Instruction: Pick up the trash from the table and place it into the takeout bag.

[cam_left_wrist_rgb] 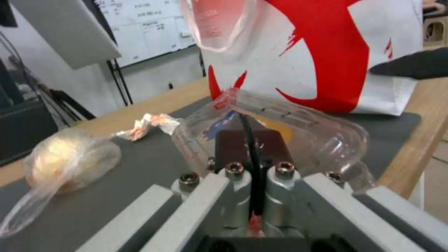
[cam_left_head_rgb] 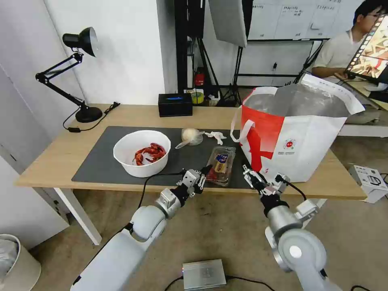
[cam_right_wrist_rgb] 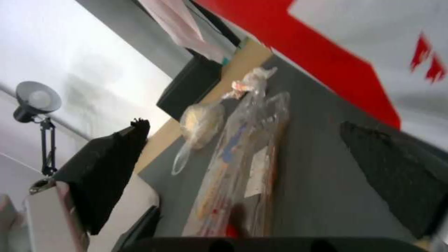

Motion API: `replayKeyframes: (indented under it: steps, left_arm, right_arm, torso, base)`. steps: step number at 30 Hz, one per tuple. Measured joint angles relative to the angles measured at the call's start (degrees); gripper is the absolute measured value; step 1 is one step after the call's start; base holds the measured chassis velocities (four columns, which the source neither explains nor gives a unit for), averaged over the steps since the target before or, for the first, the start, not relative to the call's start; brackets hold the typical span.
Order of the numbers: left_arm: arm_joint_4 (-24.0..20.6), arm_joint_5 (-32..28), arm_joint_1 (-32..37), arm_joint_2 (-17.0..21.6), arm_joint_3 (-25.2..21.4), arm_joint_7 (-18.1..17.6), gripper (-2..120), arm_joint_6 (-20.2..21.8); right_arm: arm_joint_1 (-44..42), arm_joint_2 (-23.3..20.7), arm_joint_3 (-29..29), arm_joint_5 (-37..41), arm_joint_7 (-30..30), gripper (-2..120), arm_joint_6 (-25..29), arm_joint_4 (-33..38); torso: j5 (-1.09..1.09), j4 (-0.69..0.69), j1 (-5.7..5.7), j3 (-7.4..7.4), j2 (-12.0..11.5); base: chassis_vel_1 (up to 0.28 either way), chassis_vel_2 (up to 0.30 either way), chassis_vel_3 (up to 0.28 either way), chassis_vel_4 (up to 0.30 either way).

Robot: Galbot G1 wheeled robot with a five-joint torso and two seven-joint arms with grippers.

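1. Pinching narrow with the left gripper [cam_left_head_rgb: 205, 173] at the near rim of the clear plastic clamshell tray [cam_left_head_rgb: 221, 159]; dark fingers [cam_left_wrist_rgb: 233, 147] lying almost together in the left wrist view, clear plastic arching over them, so seemingly clamping the rim.
2. Lying with the tray on the dark grey mat [cam_left_head_rgb: 101, 161] of the table [cam_left_head_rgb: 52, 157], just beside the takeout bag [cam_left_head_rgb: 299, 137], the bag standing at 3 o'clock from the tray with its mouth gaping upward.
3. Hovering with the right gripper [cam_left_head_rgb: 251, 174] at the table's near edge, at 4 o'clock from the tray, fingers [cam_right_wrist_rgb: 112, 171] spread wide and holding nothing.
4. Judging the tray as very light, thin and springy: likely flexing or popping open under a hard squeeze, and slippery on its smooth walls; gripping the stiffer folded rim rather than the flat lid looking safest.
5. Waiting elsewhere on the mat: the white round bowl [cam_left_head_rgb: 141, 153] with red crayfish shells [cam_left_head_rgb: 150, 152] at 9 o'clock from the tray, probably rigid, best taken by the rim; the clear bag with pale round lump [cam_left_head_rgb: 191, 136] at 11 o'clock, soft and saggy; the crumpled white tissue [cam_left_head_rgb: 215, 136] at 12 o'clock, featherlight and easily crushed.
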Motion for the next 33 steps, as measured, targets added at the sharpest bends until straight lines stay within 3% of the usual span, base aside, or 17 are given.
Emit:
replayKeyframes:
  steps: [16, 33]
  left_arm:
    - [2.59, 2.44, -0.39, -1.94, 1.56, 0.61, 0, -0.66]
    - [4.9, 5.88, -0.83, -3.27, 2.17, 1.69, 0, -2.04]
  right_arm:
    - [6.62, 4.18, -5.0, 1.99, 1.15, 100, -0.41, -8.1]
    - [7.57, 5.34, -4.75, 1.65, 1.73, 100, -0.23, -9.57]
  torso:
    - [0.0, 0.0, 0.0, 0.0, 0.0]
    - [0.0, 0.0, 0.0, 0.0, 0.0]
  base:
    - [0.0, 0.0, 0.0, 0.0]
    - [0.0, 0.0, 0.0, 0.0]
